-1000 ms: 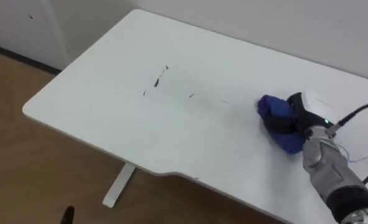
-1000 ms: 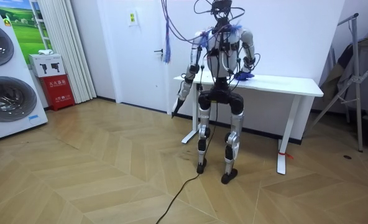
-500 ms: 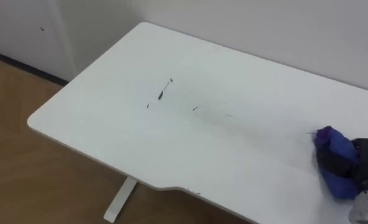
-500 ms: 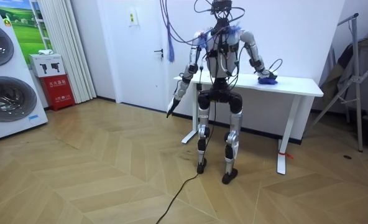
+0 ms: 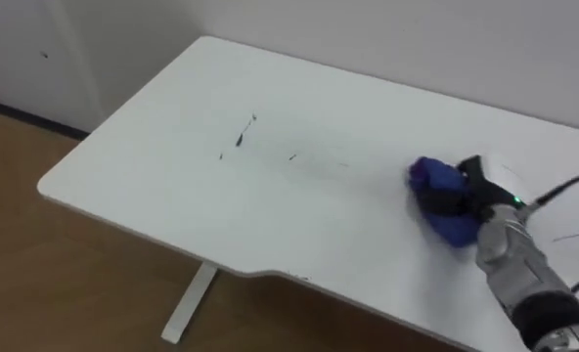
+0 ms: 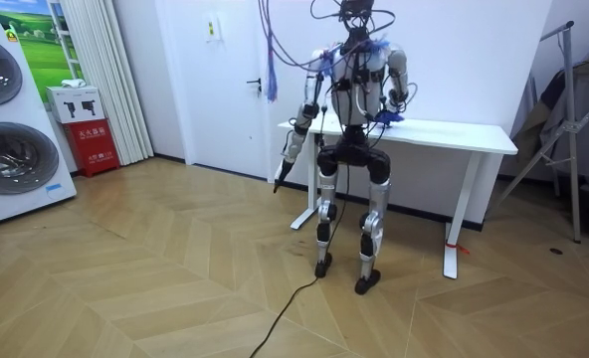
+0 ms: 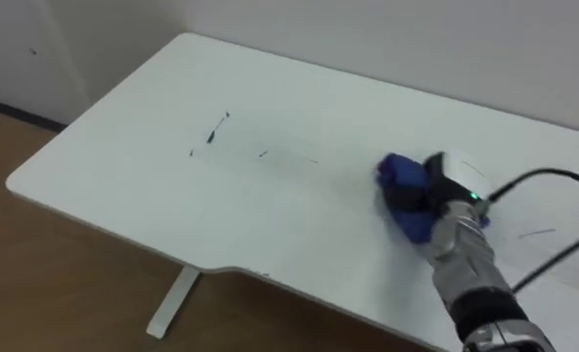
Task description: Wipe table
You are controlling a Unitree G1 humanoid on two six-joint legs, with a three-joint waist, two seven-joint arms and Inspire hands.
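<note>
A white table (image 5: 162, 156) stands against the wall, and I stand at its front edge. Small dark marks (image 5: 241, 137) lie left of its middle, also seen as marks (image 7: 213, 132) in the right eye view. A crumpled blue cloth (image 5: 438, 194) rests on the tabletop to the right of the marks, well apart from them. My right hand (image 5: 477, 192) presses on the cloth (image 7: 397, 191) from the right, its dark fingers curled round it. My left hand (image 6: 281, 177) hangs at my side, off the table's left end.
The table's left end and its notched front edge (image 5: 270, 274) are near, with wooden floor below. In the room view, washing machines (image 6: 6, 129) and a red box (image 6: 94, 147) stand far left, and a metal stand (image 6: 573, 119) stands right.
Over the last second my right hand swept the cloth out to the right and has now brought it back left toward the table's middle. The head camera shifted slightly.
</note>
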